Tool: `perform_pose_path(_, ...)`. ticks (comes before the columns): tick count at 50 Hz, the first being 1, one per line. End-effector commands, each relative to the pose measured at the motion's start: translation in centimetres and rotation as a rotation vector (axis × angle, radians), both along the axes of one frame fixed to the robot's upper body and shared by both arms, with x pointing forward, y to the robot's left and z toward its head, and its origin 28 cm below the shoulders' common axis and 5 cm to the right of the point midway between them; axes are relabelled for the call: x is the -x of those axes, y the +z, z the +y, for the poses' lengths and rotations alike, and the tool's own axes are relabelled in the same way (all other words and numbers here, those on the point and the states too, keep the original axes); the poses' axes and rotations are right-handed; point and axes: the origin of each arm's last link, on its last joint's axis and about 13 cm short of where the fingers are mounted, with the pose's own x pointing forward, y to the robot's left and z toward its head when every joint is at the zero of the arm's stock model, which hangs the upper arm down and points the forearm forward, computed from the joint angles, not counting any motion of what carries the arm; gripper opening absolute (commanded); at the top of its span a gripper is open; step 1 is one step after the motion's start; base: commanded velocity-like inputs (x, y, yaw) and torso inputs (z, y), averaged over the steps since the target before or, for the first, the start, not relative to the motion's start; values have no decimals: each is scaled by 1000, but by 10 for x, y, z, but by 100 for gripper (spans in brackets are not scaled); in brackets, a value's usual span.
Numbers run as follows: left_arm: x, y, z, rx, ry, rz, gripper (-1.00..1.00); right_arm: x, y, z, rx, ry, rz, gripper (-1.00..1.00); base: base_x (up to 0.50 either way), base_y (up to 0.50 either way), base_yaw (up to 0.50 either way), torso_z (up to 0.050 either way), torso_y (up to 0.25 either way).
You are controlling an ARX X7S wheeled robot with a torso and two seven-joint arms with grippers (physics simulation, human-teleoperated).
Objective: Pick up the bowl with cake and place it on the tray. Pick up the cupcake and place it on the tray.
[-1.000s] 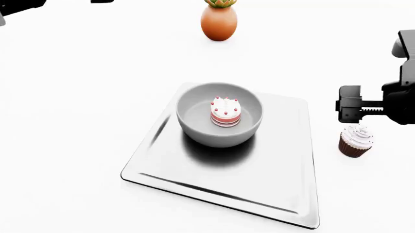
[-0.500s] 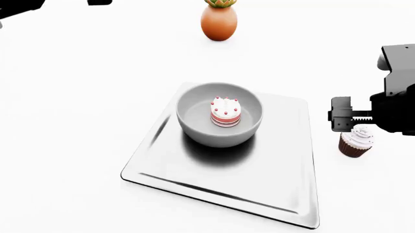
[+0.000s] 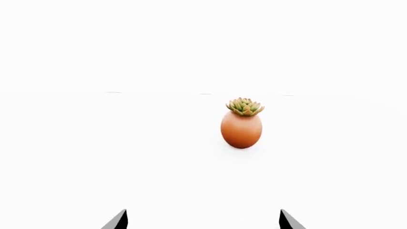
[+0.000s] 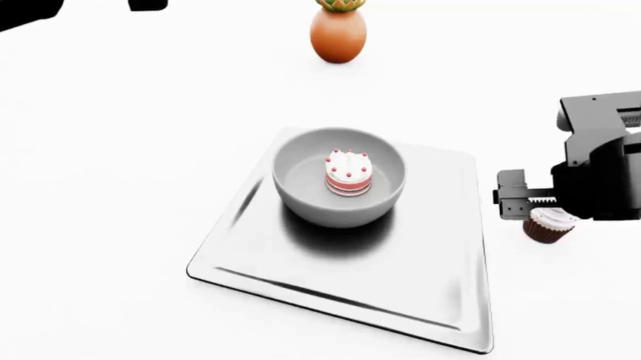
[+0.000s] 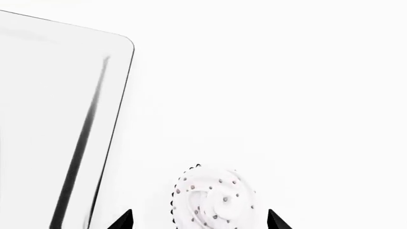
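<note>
Already the first half of the task looks finished: the bowl (image 4: 340, 175) stands on the tray (image 4: 300, 279), toward its far part, and the cake (image 4: 349, 173) sits upright inside the bowl, near its middle. The cupcake (image 4: 549, 225) is the part that is left. It stands upright on the white table (image 4: 120, 150), just beside the right edge of the tray and not on it. The right gripper (image 4: 513, 196) hangs directly over the cupcake, so that in the head view its black body covers part of the frosting. In the right wrist view the frosting (image 5: 216, 200) lies between the two dark fingertips (image 5: 122, 220), which stand apart on both sides of it, with white table visible between each tip and the cupcake; I judge the jaws are spread and nothing is gripped yet. From this I think the step in hand is the approach to the cupcake, and what remains is to close on it, lift it and put it down on a bare part of the tray, for example the near part in front of the bowl. The left gripper (image 3: 202, 220) is far from this work: its two tips are wide apart, holding nothing, and its camera looks at an orange egg-shaped pot (image 3: 241, 129) with a green plant on top, which stands on the table well beyond the tray.
</note>
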Motion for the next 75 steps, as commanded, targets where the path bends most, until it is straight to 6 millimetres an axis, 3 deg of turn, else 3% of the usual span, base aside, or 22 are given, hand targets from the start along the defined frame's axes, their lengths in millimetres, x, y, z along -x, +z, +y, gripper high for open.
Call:
perform_pose_path(1,0,1,0,-2,-2,-2,100,2,-11,-5,24,-30,49,100,0,0,0,0,0)
perform_pose_path(36,2,-2,0,-3,-3,-1,100,-15,-37,-5,39,-31,89,100,0,0,0,0,0)
perform_pose_path(37,3,-2,0,-3,-1,-1,100,-15,-37,-4,37,-26,85,-100,0,0,0,0,0)
perform_pose_path(50,8,3,3,2,3,-14,100,-4,-21,-8,34,-7,-5,-100,0,0,0,0,0)
perform_pose_path(57,11,4,4,1,7,-18,100,6,3,-9,41,-19,-47,-100,0,0,0,0,0)
perform_pose_path(65,17,6,5,1,17,-24,100,15,30,-1,60,8,-60,-100,0,0,0,0,0)
perform_pose_path(75,20,5,7,2,27,-23,100,18,45,17,126,118,-52,-100,0,0,0,0,0)
